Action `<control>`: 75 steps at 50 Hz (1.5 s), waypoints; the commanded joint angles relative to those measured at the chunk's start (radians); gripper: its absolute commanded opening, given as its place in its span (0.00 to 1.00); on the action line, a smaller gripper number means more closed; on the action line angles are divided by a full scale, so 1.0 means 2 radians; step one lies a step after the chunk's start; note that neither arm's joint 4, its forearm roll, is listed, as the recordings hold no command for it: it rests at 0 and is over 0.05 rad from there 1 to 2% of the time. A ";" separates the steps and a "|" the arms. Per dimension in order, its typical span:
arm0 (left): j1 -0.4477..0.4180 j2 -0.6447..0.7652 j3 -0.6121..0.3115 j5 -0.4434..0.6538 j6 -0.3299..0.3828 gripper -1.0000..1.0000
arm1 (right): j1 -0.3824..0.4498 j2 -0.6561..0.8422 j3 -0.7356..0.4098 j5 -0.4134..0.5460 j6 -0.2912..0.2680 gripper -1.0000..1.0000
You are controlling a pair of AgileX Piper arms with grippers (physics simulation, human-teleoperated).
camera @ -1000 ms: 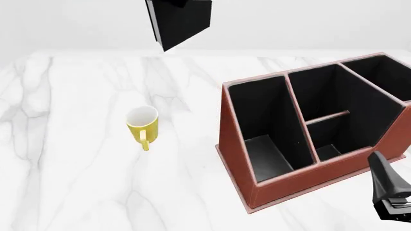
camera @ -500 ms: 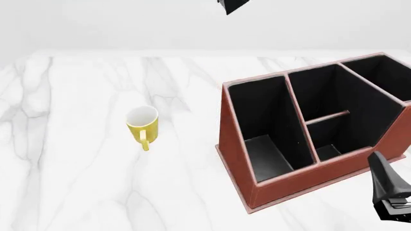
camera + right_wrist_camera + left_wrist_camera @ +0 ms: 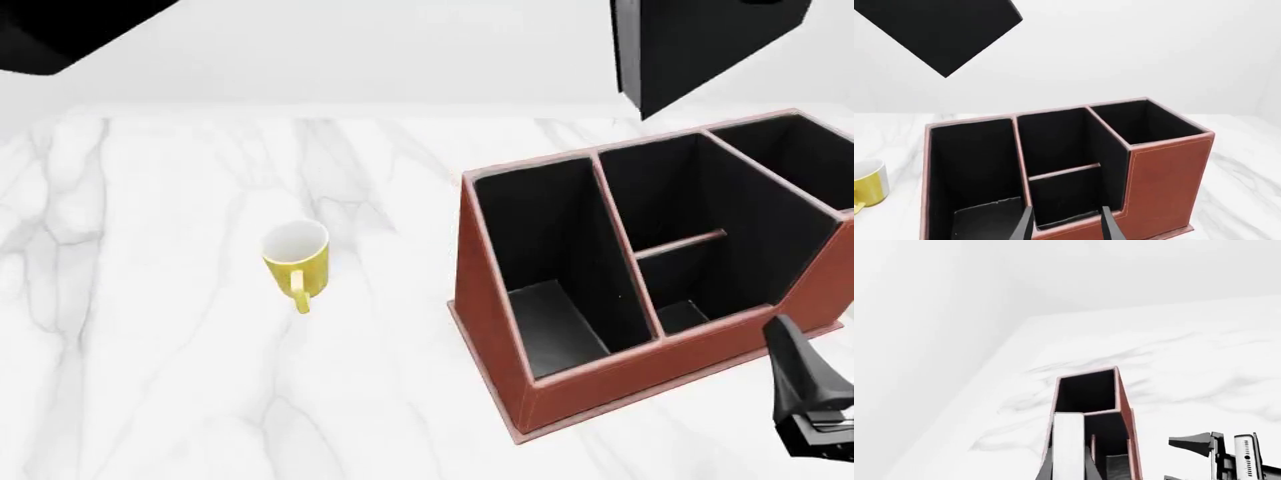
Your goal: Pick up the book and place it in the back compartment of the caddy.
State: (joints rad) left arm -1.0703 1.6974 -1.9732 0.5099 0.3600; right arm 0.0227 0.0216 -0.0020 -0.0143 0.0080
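Hanging above the caddy [image 3: 627, 290] — flat, matte-black book [image 3: 701, 50].

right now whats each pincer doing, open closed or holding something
Left pincer: closed on the book, holding it above the caddy.
Right pincer: open, holding nothing, near the caddy's low wall.
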 commanded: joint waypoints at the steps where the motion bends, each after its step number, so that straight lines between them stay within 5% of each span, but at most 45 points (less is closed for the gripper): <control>1: -0.030 0.025 0.004 -0.040 -0.010 0.00 | 0.000 0.012 0.000 -0.012 0.001 1.00; 16: -0.048 0.077 -0.046 -0.045 -0.017 0.00 | 0.001 0.020 -0.001 -0.019 0.002 1.00; 75: -0.023 0.162 0.036 -0.148 -0.073 0.00 | 0.003 0.076 0.001 -0.067 0.005 1.00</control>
State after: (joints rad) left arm -1.1150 2.0058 -1.9126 0.2363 0.2125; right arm 0.0281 0.1497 -0.0002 -0.1258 0.0168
